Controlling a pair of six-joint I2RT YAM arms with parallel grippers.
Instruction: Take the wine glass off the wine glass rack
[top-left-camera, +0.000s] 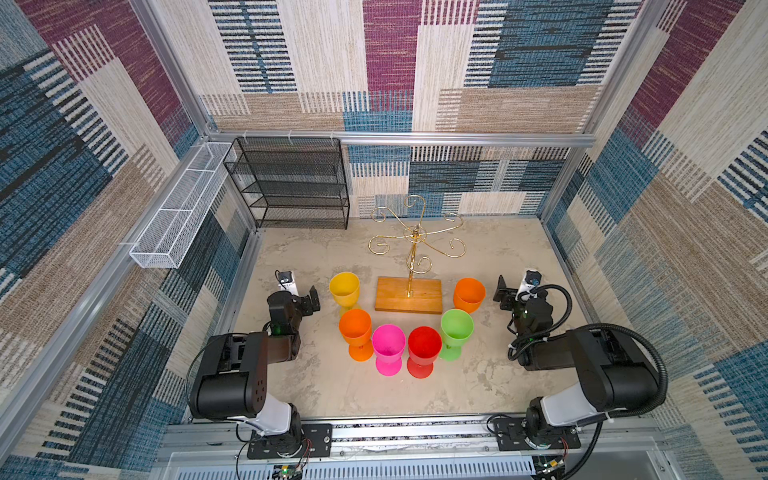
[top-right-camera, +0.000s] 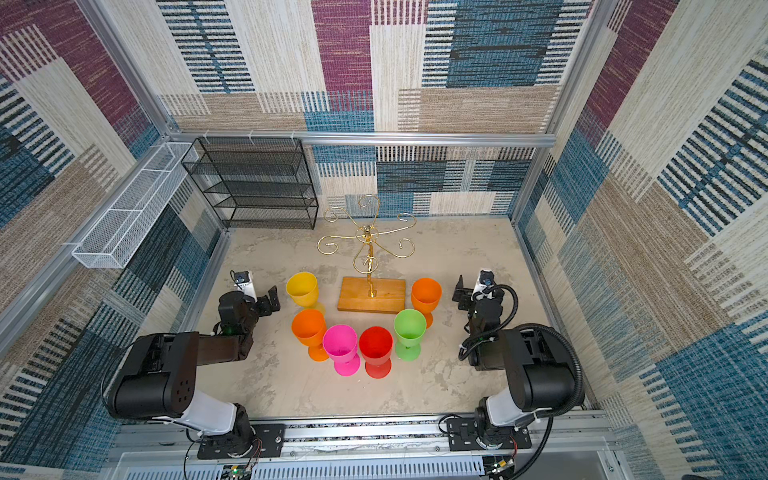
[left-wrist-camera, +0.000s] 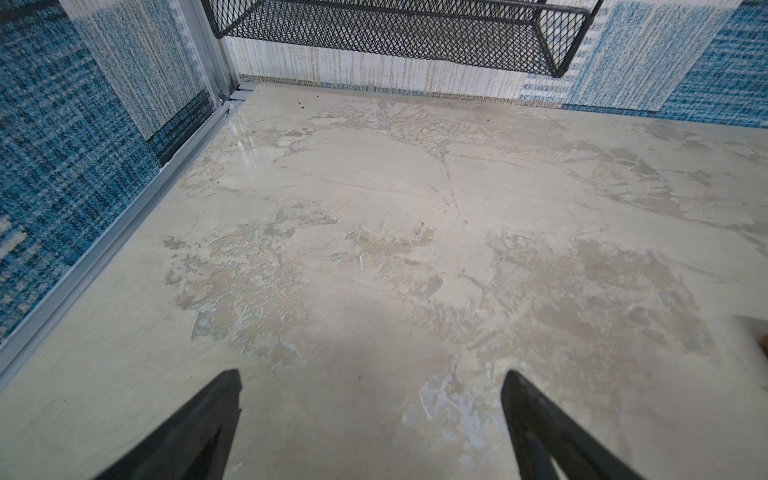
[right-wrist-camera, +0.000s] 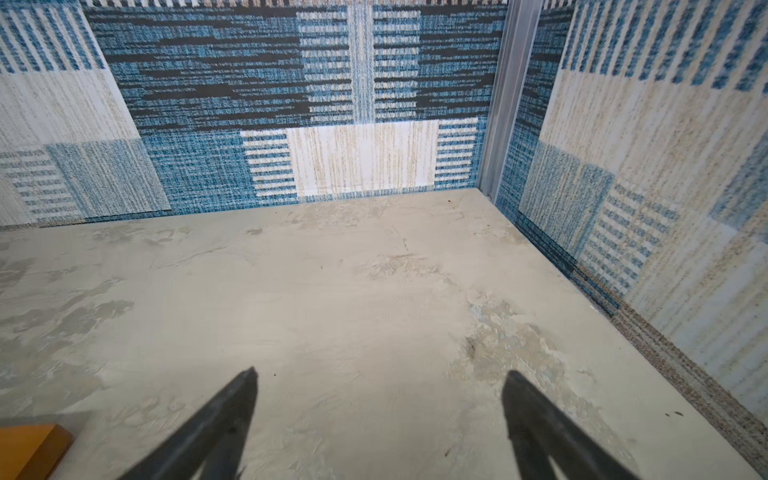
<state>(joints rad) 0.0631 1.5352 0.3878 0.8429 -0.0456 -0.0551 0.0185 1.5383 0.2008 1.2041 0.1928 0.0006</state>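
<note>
The gold wire wine glass rack (top-left-camera: 412, 266) stands on its wooden base (top-left-camera: 409, 296) mid-table in both top views, and its scroll arms are bare. Several coloured plastic wine glasses stand upright on the table around the base: yellow (top-left-camera: 344, 289), orange (top-left-camera: 354, 328), pink (top-left-camera: 388, 343), red (top-left-camera: 424, 345), green (top-left-camera: 456, 326) and a second orange (top-left-camera: 469, 294). My left gripper (top-left-camera: 311, 300) is open just left of the yellow glass, holding nothing. My right gripper (top-left-camera: 503, 293) is open right of the orange glass. Both wrist views show wide-apart jaws over bare table, the left gripper (left-wrist-camera: 372, 382) and the right gripper (right-wrist-camera: 380, 378).
A black mesh shelf unit (top-left-camera: 291, 183) hangs on the back wall at left. A long white mesh basket (top-left-camera: 178, 208) runs along the left wall. Carpeted walls close in the table on three sides. A corner of the wooden base (right-wrist-camera: 29, 446) shows in the right wrist view.
</note>
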